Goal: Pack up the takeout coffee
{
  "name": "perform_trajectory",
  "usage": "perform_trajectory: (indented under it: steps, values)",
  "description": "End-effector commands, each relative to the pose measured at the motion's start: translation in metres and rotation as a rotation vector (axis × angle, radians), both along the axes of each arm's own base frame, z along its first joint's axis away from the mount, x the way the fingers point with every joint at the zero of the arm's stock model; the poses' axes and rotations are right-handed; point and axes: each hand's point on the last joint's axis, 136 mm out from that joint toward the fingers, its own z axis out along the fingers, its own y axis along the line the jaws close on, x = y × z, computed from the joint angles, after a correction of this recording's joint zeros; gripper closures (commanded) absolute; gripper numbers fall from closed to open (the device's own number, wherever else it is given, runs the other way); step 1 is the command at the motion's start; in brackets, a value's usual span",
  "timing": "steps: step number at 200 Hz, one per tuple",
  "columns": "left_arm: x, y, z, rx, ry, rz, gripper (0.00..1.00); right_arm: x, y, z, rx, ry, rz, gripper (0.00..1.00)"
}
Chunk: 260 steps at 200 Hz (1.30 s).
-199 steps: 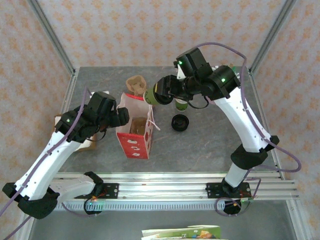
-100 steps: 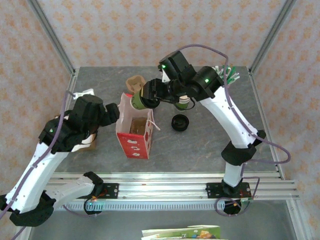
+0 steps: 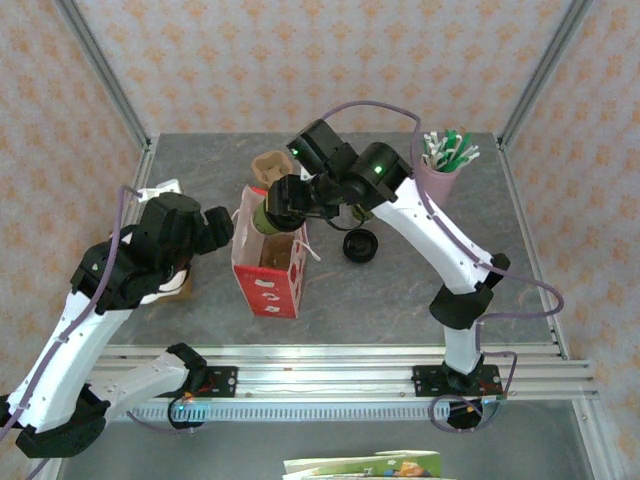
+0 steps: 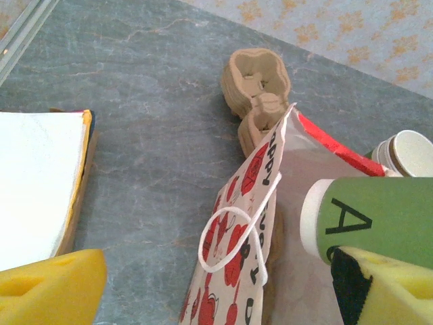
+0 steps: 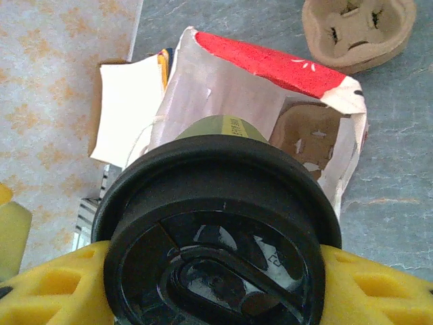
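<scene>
The takeout coffee (image 3: 257, 214), a green paper cup under a black lid (image 5: 216, 250), lies on its side in my right gripper (image 3: 272, 207), which is shut on it. Yellow pads (image 5: 382, 288) press on both sides of the lid. The cup hangs over the open mouth of the red-and-white paper bag (image 3: 268, 272), its white bottom rim (image 4: 311, 218) pointing left. A brown cardboard carrier (image 5: 312, 134) stands inside the bag. My left gripper (image 3: 222, 226) is open beside the bag's left wall, whose string handle (image 4: 233, 237) hangs between the yellow fingers (image 4: 51, 284).
A brown cup carrier (image 3: 272, 167) lies behind the bag. A loose black lid (image 3: 359, 245) sits to the bag's right. A pink cup of straws (image 3: 440, 165) stands at the back right. A white-topped stack with a yellow edge lies left of the bag.
My right arm has carried the cup leftward, from beyond the bag's right side to over its mouth. The left gripper drew back slightly to the left.
</scene>
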Motion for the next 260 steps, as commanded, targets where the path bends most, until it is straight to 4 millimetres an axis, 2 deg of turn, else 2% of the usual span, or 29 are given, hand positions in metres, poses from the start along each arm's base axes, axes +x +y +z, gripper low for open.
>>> perform_trajectory:
  steps: [1, 62, 149, 260]
  values:
    - [-0.003, 0.007, -0.005, 0.005, 0.001, 0.025, 0.11, 0.009, -0.008, -0.006, -0.055, -0.043, -0.032, 0.54]
    - [-0.006, 0.008, -0.019, 0.009, 0.012, 0.024, 0.11, 0.021, 0.002, -0.03, -0.136, -0.062, -0.021, 0.54]
    - [-0.006, 0.004, -0.037, 0.008, 0.033, 0.007, 0.11, 0.019, 0.017, -0.069, -0.269, -0.084, 0.03, 0.54]
    - [-0.011, 0.0, -0.064, -0.017, 0.062, -0.009, 0.11, 0.025, 0.012, -0.115, -0.418, -0.072, 0.068, 0.54]
